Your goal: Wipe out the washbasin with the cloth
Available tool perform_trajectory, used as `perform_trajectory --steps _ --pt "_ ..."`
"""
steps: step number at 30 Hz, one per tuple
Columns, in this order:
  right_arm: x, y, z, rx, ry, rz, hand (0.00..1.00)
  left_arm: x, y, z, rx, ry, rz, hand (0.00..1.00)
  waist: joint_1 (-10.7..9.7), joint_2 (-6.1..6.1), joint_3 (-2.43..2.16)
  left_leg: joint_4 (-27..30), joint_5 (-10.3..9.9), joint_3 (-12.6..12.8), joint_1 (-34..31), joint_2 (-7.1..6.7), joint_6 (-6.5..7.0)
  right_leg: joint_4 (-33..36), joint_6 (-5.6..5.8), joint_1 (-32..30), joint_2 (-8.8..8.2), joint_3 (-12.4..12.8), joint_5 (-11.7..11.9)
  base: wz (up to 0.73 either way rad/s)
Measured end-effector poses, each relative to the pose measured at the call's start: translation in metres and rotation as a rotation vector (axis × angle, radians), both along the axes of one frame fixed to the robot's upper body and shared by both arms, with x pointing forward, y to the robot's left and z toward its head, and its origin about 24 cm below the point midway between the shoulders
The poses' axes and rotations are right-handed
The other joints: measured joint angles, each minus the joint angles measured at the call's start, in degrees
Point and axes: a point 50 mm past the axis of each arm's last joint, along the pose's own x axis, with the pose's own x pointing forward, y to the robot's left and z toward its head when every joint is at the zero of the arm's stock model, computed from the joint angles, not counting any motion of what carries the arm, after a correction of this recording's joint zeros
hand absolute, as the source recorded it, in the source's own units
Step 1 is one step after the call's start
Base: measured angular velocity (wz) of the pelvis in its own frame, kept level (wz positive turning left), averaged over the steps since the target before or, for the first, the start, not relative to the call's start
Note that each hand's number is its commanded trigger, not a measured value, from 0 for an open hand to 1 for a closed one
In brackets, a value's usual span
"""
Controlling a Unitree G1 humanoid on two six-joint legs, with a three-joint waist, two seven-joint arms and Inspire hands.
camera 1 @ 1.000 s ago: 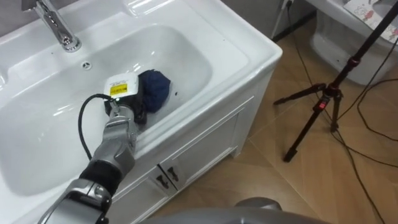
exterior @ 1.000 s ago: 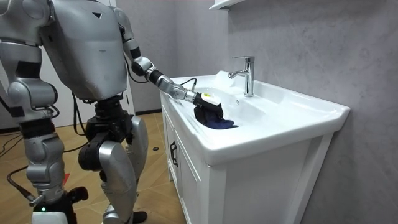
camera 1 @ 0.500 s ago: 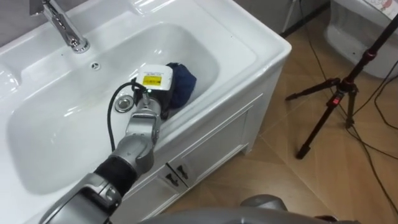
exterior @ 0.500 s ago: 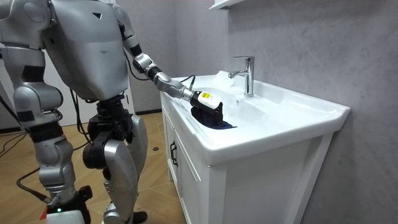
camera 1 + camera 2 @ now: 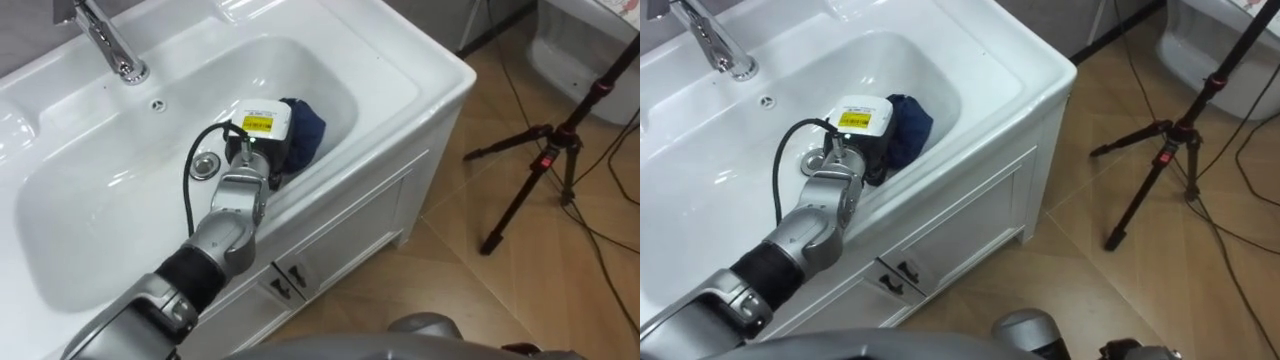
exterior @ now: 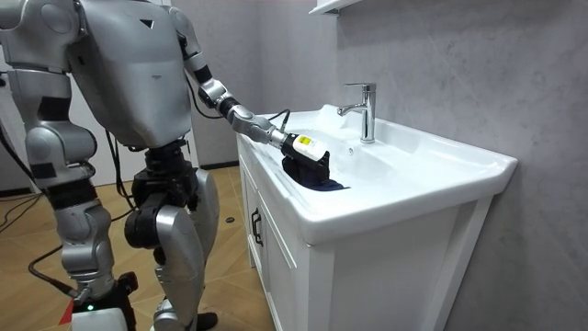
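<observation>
To the far left of the robot hand and beyond it, the tap (image 5: 110, 45) stood at the back rim of the basin (image 5: 420, 70). The drain (image 5: 204, 165) sat in the bowl just left of the hand. The left robot hand (image 5: 252, 150) was down in the bowl near its front wall, set on a dark blue cloth (image 5: 303, 128). The cloth lay bunched, touching the hand and spreading out to its right. Whether the hand gripped the cloth or merely pressed on it could not be told, since the cloth covered its underside.

The cloth was wadded up, so a stroke would likely have cleaned only a narrow strip. On the smooth slope it might have slid free, leaving the bare hand to scrape the bowl. A sweep leftward could have caught the drain. Well to the right, a tripod (image 5: 540, 160) stood on the floor, a hazard if the robot stepped that way.
</observation>
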Motion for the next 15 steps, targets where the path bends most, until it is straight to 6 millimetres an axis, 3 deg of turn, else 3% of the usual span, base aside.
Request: perform_trajectory --steps 5,15 --pt "0.0004 0.0007 -0.0002 -0.004 -0.004 0.001 0.00 -0.0014 0.0018 -0.0014 0.004 -0.001 0.003 1.00 0.1 -0.03 0.02 0.0 0.0 1.4 0.3 0.03 0.00 0.1 0.05 -0.1 0.09 0.8 0.0 -0.07" --pt "0.0036 0.0007 0.0001 -0.024 -0.026 0.008 0.00 -0.0045 0.0026 -0.0023 0.029 -0.033 -0.008 1.00 0.2 -0.61 0.23 0.0 0.0 1.4 0.3 -0.06 0.00 0.0 0.27 -0.3 0.06 1.6 -0.2 -0.03"
